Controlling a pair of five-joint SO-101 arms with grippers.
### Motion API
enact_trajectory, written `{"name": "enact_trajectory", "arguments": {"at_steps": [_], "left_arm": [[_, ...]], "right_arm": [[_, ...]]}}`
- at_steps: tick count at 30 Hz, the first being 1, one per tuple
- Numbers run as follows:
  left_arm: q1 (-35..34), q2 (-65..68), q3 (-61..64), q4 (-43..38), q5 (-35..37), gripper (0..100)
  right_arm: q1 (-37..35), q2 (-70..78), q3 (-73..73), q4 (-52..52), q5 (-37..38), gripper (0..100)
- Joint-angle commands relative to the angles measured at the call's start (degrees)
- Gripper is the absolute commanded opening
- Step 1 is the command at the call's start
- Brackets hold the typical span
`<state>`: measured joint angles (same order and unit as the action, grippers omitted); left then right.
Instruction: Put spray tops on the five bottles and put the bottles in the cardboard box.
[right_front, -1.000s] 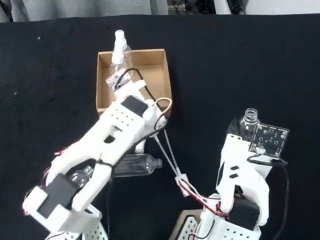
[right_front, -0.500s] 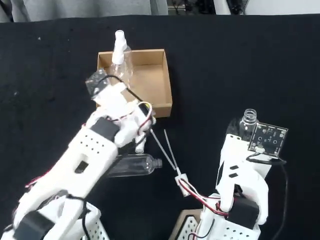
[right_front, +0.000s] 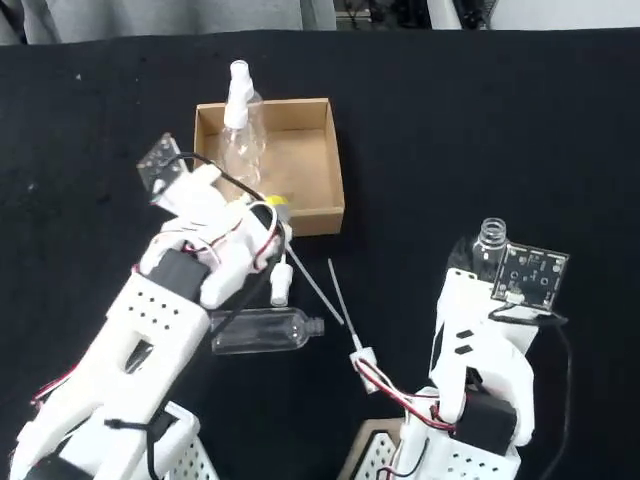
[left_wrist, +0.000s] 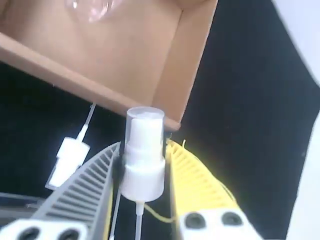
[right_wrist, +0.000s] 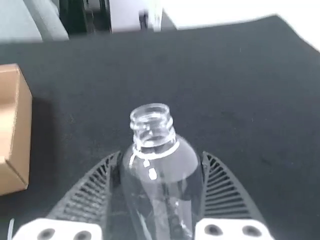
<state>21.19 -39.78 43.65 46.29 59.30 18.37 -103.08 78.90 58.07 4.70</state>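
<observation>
left gripper clamps a spray top; right gripper clamps an uncapped bottle.

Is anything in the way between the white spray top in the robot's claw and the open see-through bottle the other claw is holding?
Nothing visible. The left gripper holds the white plastic spray top by the cardboard box, the right gripper holds the clear open bottle upright, and the high view shows open space above the table between them.
</observation>
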Motion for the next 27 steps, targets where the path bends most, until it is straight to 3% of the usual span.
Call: {"name": "enact_trajectory", "arguments": {"at_steps": [1, 10, 22, 27], "left_arm": [[-3.03, -3.87, -1.01, -0.97, -0.44, 3], [-3.65, -5.1, -0.92, -0.53, -0.35, 3], [-3.65, -7.65, -0.04, -0.7, -0.35, 3], [-4.79, -13.8, 2.07, -0.97, -0.09, 3]], "right_arm": [[-1.14, -5.49, -0.48, -1.41, -0.09, 9.3], [-9.23, -5.49, -0.22, -1.14, -0.53, 9.6], [-14.95, -5.49, 2.07, -1.76, 0.0, 9.6], [-14.95, -5.49, 5.93, -7.3, 0.09, 9.6]]}}
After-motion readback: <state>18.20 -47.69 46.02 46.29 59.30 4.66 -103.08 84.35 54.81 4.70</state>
